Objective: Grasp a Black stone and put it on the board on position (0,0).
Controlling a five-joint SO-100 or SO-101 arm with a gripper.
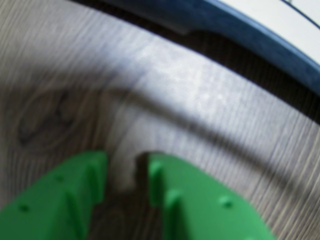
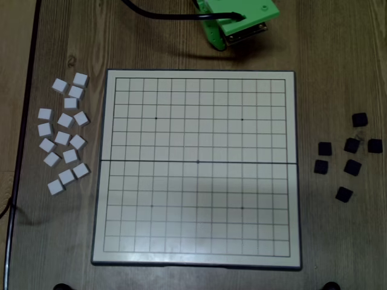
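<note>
Green end effector (image 1: 127,170) sits empty over bare desk (image 1: 190,100), jaws slightly apart. Black stone (image 2: 325,148) lies right of the board (image 2: 196,260) in the overhead view, among other black blocks. Likely light, rigid, matte; pinch two opposite flat sides. Centre dot (image 2: 198,162) is free.

1. In the overhead view, the board (image 2: 196,168) lay at the middle of the counter (image 2: 338,54).
2. Position (0,0) (image 2: 198,162) sat at the board's centre, on its middle seam.
3. A cluster of blocks (image 2: 64,134) lay on the counter left of the board, clear of its edge.
4. A looser group, one of them the Black stone (image 2: 325,148), lay right of the board.
5. The end effector (image 2: 213,40) stood just beyond the board's top edge, over bare counter.
</note>
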